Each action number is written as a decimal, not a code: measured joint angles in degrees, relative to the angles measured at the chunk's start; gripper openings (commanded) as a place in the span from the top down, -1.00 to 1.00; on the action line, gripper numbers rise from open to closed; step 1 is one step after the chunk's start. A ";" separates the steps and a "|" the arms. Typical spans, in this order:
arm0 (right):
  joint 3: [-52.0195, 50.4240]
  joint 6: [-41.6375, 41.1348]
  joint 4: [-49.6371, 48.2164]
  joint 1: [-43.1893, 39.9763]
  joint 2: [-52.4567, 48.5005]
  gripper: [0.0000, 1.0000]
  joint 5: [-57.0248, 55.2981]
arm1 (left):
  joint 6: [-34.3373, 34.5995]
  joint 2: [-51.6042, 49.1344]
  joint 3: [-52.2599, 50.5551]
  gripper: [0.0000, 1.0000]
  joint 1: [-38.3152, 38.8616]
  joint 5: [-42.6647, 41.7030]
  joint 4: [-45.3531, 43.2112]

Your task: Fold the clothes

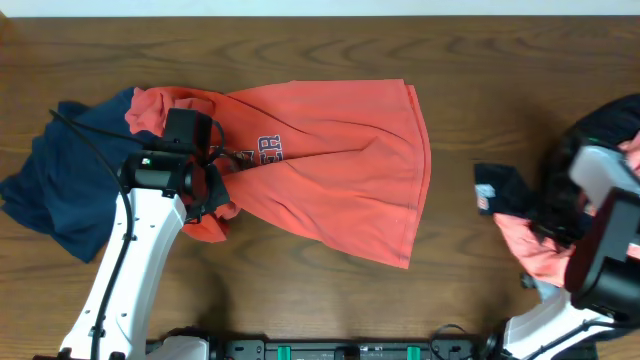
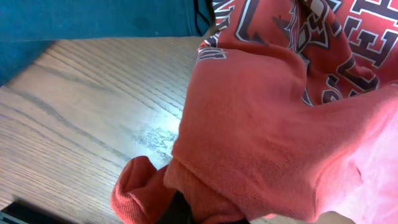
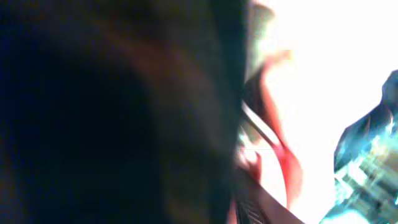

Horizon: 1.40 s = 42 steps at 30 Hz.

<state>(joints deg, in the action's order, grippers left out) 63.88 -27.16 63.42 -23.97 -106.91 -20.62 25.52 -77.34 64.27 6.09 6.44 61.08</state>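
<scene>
An orange-red shirt with dark printed lettering lies spread across the middle of the table. My left gripper is at its left end, shut on a bunched fold of the shirt. In the left wrist view the orange cloth wraps over the dark finger. A navy blue garment lies crumpled at the far left, partly under the shirt. My right gripper is moving over a pile of dark and coral clothes at the right edge. The right wrist view is dark and blurred, so its jaws do not show.
A black garment with a white patch and a coral one spread from the right pile onto the wooden table. The navy cloth also shows at the top of the left wrist view.
</scene>
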 measured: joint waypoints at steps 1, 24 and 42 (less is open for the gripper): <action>1.09 -0.52 0.87 -2.25 0.00 0.29 -0.02 | 0.00 0.00 0.00 0.88 0.00 0.00 0.04; 8.98 24.17 6.82 10.75 3.32 -0.21 40.81 | 0.02 0.00 0.00 0.87 0.00 0.00 0.02; -9.88 12.28 -13.05 34.88 4.72 0.00 45.75 | 0.00 0.00 0.00 0.87 0.00 0.02 0.02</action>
<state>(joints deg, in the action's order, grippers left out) 54.00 -14.87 50.37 10.92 -102.19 25.12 25.52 -77.34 64.27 6.09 6.46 61.10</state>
